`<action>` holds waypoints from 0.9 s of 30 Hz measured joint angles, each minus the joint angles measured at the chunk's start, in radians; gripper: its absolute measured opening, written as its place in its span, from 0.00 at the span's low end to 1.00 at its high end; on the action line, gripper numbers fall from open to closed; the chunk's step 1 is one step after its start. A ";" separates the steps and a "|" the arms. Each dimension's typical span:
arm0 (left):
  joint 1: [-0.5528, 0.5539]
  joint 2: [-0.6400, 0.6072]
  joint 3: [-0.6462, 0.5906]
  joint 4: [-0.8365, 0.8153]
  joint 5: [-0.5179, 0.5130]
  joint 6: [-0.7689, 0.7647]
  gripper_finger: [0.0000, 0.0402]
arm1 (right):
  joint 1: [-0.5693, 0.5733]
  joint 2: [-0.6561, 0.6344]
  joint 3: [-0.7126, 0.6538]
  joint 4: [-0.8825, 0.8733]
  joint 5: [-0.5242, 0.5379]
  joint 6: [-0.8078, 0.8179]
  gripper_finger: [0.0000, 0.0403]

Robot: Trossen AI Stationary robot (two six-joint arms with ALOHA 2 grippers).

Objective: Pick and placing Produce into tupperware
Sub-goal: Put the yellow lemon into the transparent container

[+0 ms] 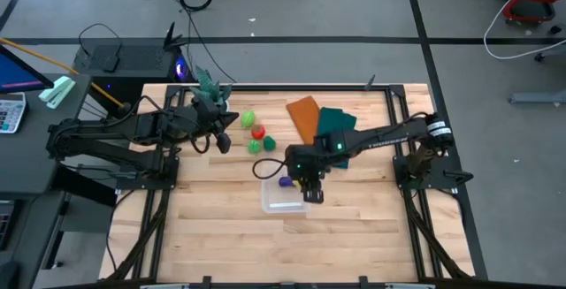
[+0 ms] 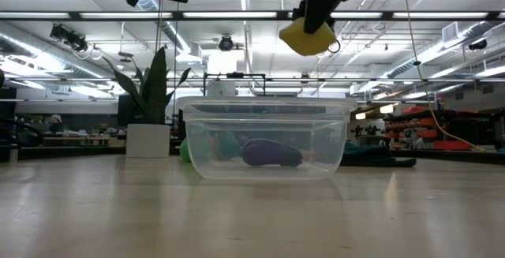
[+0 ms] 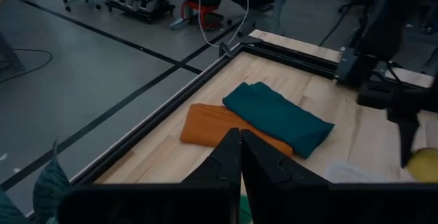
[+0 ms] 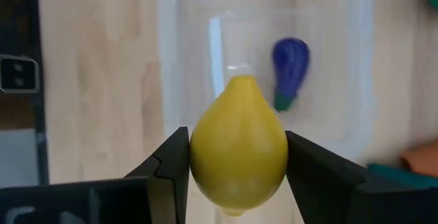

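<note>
The right gripper (image 4: pixel 238 157) hangs directly above the tupperware (image 1: pixel 285 196), its fingers clamped on the yellow lemon (image 4: pixel 238 144); in the low view that lemon (image 2: pixel 307 37) rides well clear of the container's rim (image 2: pixel 264 105), so by my reading this is the carry-and-drop step, with the release not yet made.

Score so far, as far as can be seen: the purple eggplant (image 4: pixel 290 71) already lies on the tupperware's floor; one in, one in the air; four pieces sit on the table beyond the tupperware, toward the plant corner: two light green pieces (image 1: pixel 248 118), the red piece (image 1: pixel 258 132) and the dark green piece (image 1: pixel 268 143), close together; call it under halfway.

The left gripper (image 3: pixel 239 157) waits well away from the tupperware, near the potted plant (image 1: pixel 210 88), its fingers pressed together on nothing.

Around the tupperware: an orange cloth (image 1: pixel 303 117) and a dark green cloth (image 1: pixel 335 130) lie folded on its far side, overlapping, partly under the right arm; neither touches the container.

Obstacles? Little for the drop; the opening is wide and the eggplant lies off to one side. For the remaining four, the left arm parked beside them could crowd a reach, and the pieces sit tight enough that fingers may nudge a neighbour.
</note>
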 joint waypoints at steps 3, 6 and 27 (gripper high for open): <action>0.000 0.000 0.000 0.000 0.000 0.000 0.05 | 0.023 0.000 0.000 0.043 0.010 0.041 0.38; 0.000 -0.002 0.000 -0.001 0.000 0.000 0.06 | 0.029 0.015 0.000 0.086 0.014 0.070 0.38; -0.073 -0.202 0.000 -0.143 0.000 -0.008 0.05 | -0.023 0.213 -0.002 0.176 -0.022 0.009 0.38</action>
